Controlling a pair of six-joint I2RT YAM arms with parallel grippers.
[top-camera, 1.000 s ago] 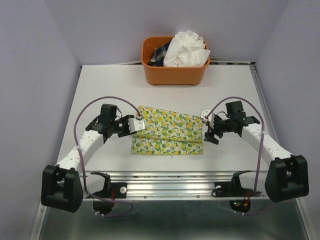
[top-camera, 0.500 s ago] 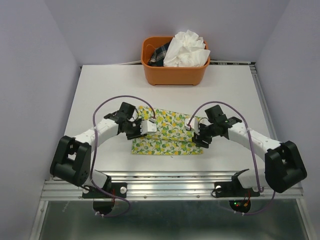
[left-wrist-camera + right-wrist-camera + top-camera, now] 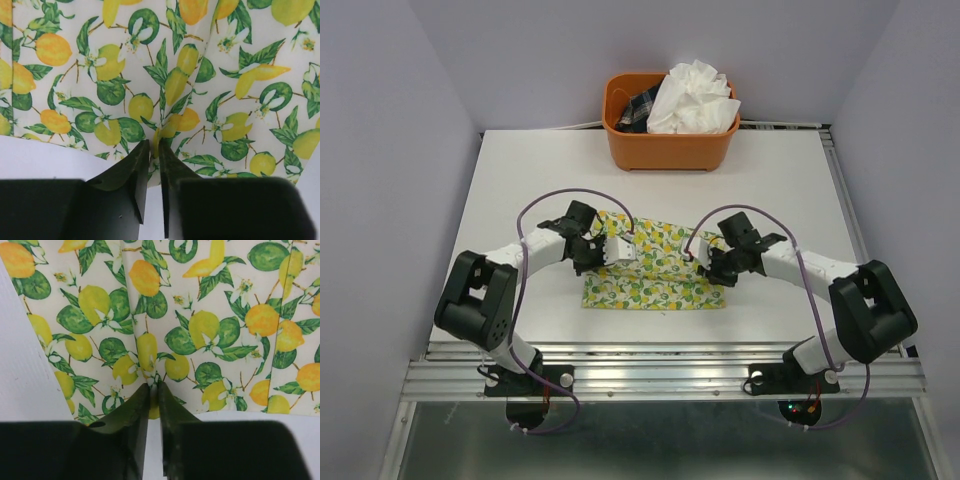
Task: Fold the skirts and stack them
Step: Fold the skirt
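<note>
The lemon-print skirt lies folded flat on the white table, in the middle. My left gripper sits at its left edge, shut on a pinch of the cloth; in the left wrist view the fingertips squeeze a raised fold of the lemon skirt. My right gripper is at the skirt's right edge, also shut on a pinched fold, seen between its tips on the printed cloth. The plain white crinkly skirt is bunched in the basket at the back.
The orange plastic basket stands at the table's far edge and also holds a dark plaid cloth. Bare white table surrounds the lemon skirt. Purple cables loop above both arms.
Both arms came down onto the lemon skirt's side edges. Both grippers, open earlier, have closed on pinches of the cloth.
</note>
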